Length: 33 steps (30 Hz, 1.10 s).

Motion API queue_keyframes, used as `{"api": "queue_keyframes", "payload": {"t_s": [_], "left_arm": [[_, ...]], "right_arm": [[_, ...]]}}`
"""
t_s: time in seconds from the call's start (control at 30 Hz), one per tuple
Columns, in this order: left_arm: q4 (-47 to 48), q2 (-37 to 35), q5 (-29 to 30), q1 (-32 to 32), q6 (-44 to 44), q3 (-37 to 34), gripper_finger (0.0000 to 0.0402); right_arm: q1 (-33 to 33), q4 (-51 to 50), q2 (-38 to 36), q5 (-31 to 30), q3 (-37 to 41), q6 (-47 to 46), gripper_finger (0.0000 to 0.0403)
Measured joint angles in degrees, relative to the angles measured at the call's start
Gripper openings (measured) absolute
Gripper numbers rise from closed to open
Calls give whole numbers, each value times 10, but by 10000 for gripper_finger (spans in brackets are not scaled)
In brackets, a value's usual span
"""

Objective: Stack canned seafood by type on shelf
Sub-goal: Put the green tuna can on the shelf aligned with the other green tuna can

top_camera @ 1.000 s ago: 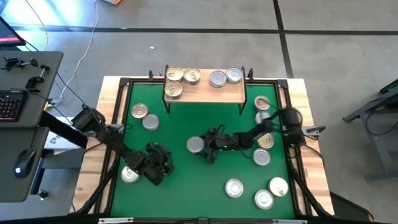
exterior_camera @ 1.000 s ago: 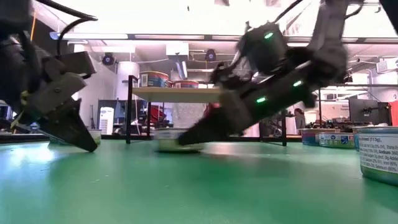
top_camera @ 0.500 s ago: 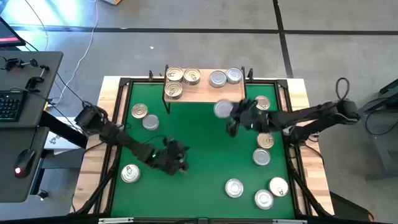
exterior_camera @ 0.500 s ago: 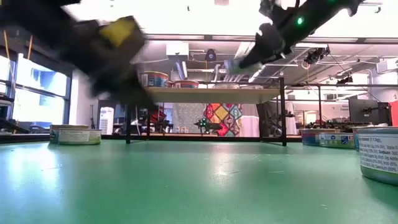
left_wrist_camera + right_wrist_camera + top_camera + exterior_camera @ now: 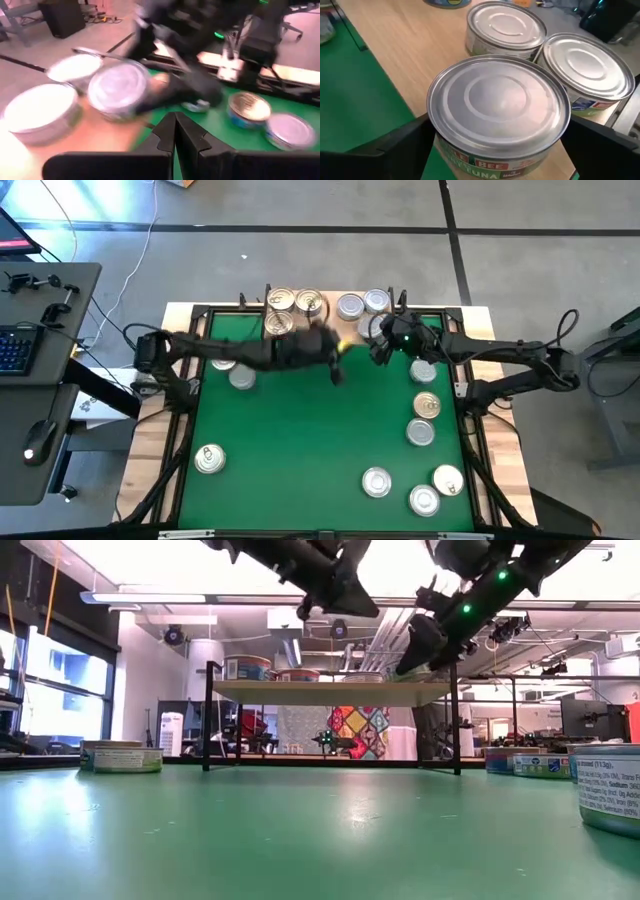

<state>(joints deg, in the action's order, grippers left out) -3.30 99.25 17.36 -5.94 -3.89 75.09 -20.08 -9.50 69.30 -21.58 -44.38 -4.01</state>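
The shelf [image 5: 325,320] stands at the table's far edge. On its left part stand three gold-lidded tins [image 5: 281,302], on its right part two silver tins [image 5: 505,25]. A third silver tin [image 5: 497,105] stands at the shelf's near edge beside those two. My right gripper [image 5: 378,340] is open, with one finger [image 5: 395,145] close by on each side of this tin's wall. My left gripper [image 5: 175,131] is shut and holds nothing. It hangs in the air over the green table, just in front of the shelf [image 5: 335,368].
Loose tins lie on the green table [image 5: 300,440]: a gold one [image 5: 208,459] near left, a silver one [image 5: 241,377] far left, and several along the right side [image 5: 420,432] and near right corner [image 5: 424,500]. My left arm stretches across in front of the shelf.
My right gripper has lifted a silver tin from the table's middle and carried it up and toward the far edge onto the shelf's right part. My left gripper has left the gold tin at the near left and swung up toward the far edge and the right, to the shelf's front.
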Motion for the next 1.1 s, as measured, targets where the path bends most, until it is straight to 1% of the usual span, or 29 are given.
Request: {"api": "queue_keyframes", "payload": {"t_s": [0.1,0.2,0.33,0.47,0.57,0.63,0.73,0.83,0.97,1.1], "left_arm": [[14,10,-32,-43,12,24,0],[17,14,-64,-67,12,29,0],[6,28,-101,-80,12,28,0],[-35,63,-135,-84,11,31,0],[-34,103,-136,-88,-7,58,0],[-25,130,-135,-92,-10,90,0],[19,163,-135,-98,-10,145,0],[55,183,-153,-104,-7,182,0],[58,195,-157,-106,-5,193,0],[55,199,-163,-106,-5,193,0]], "right_arm": [[-16,3,0,46,0,5,387],[-25,3,0,79,0,14,392],[-29,1,0,86,0,15,396],[-29,0,0,86,0,19,398],[-29,0,0,86,0,17,398],[-29,1,0,85,0,17,398],[-29,1,0,84,0,17,398],[-33,-16,-1,74,-1,26,399],[-38,-44,-6,72,-5,36,399],[-37,-109,-12,76,-33,41,399]]}}
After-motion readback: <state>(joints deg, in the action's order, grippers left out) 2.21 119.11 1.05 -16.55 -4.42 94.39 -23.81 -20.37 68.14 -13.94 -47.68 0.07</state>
